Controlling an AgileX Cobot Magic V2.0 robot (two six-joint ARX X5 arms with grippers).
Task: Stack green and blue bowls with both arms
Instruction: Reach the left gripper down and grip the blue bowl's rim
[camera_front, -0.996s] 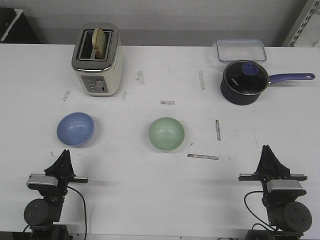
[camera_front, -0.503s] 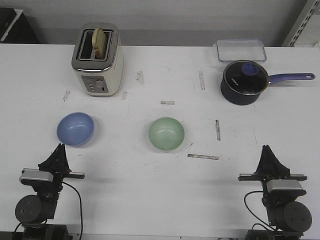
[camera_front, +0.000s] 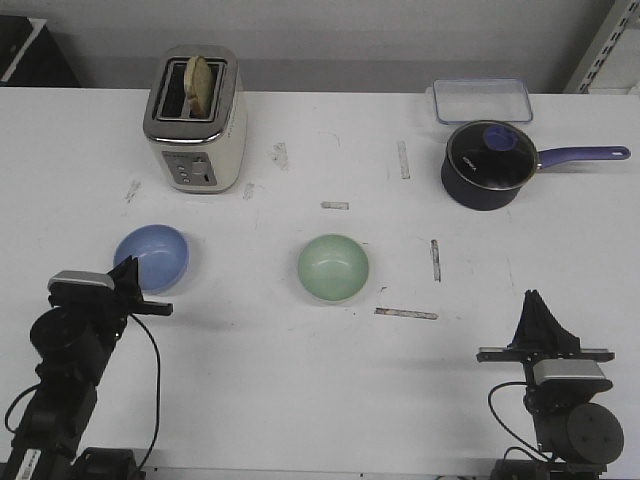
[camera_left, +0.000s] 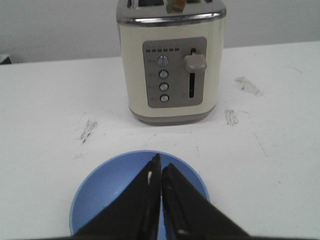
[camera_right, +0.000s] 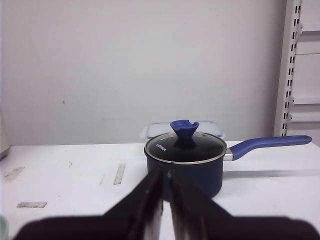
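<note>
Hovering over the glossy round blue bowl (camera_left: 137, 192), left gripper (camera_left: 160, 172) fingers together, empty; right gripper (camera_right: 165, 176) likewise together.

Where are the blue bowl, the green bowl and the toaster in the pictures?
blue bowl (camera_front: 152, 255), front view, inner floor.
green bowl (camera_front: 333, 267), front view, centre of its inside.
toaster (camera_left: 172, 75), left wrist view, control panel.

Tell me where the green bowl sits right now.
In the front view, the green bowl sits near the table's middle, to the right of the blue bowl, with neither hand touching it.
</note>
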